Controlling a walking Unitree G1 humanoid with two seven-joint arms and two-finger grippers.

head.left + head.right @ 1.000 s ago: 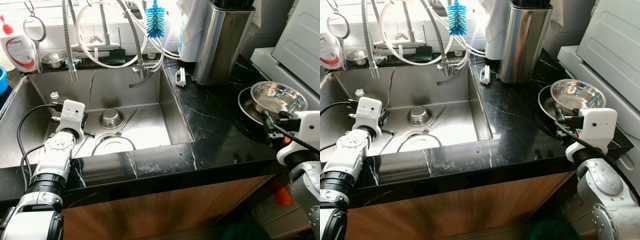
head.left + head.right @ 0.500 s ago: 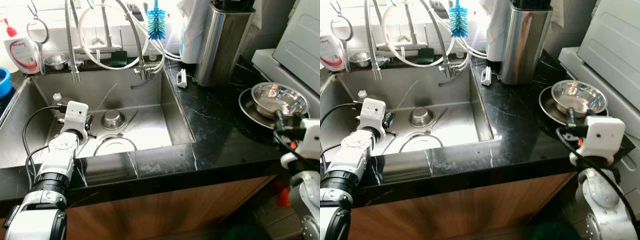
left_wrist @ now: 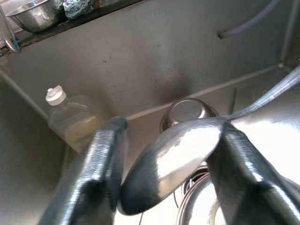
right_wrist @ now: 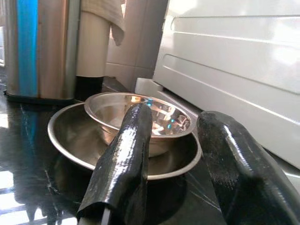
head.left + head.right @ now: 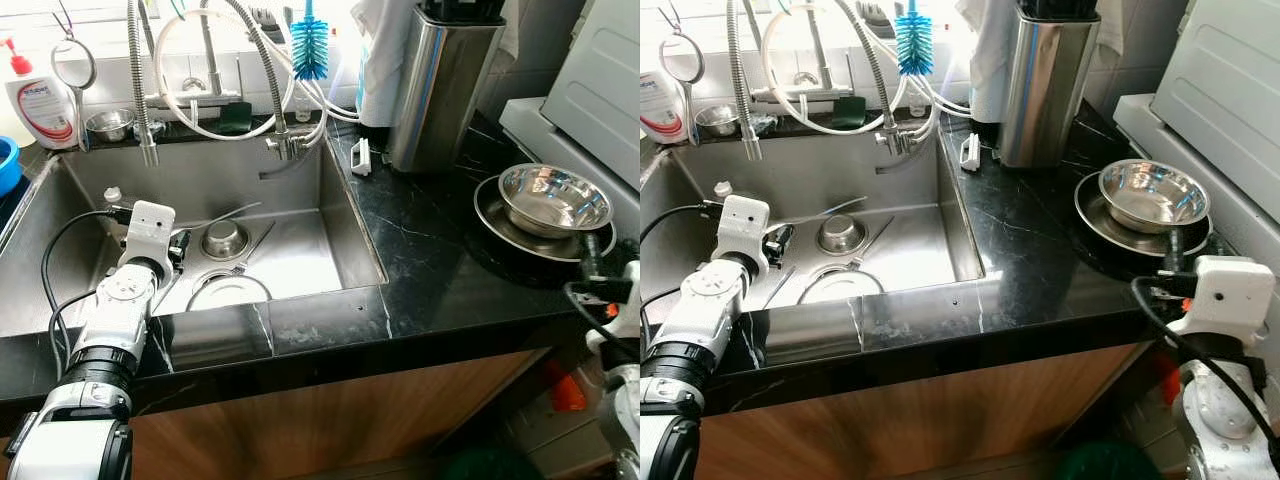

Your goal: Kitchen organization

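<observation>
My left gripper [image 5: 178, 243] is down in the steel sink [image 5: 340, 215], shut on the bowl end of a large metal spoon [image 3: 173, 159]. The spoon's handle [image 5: 228, 212] points right, nearly level, above a small upturned steel bowl [image 5: 224, 238] and a white plate [image 5: 228, 292] on the sink floor. My right gripper [image 4: 173, 126] hangs open with nothing in it at the counter's front right edge. Just beyond it a steel bowl [image 5: 555, 195] sits in a wider steel dish [image 5: 497, 222].
A clear bottle [image 5: 112, 196] stands in the sink's left corner. Faucet hoses [image 5: 200, 110] and a blue brush [image 5: 310, 45] hang behind the sink. A tall steel canister [image 5: 440, 85] stands on the black counter [image 5: 430, 260], and a white appliance [image 5: 600, 90] is at the right.
The spoon's handle has swung from upright down to nearly level, pointing right. My right gripper has drawn back from the steel bowls toward the counter's edge.
</observation>
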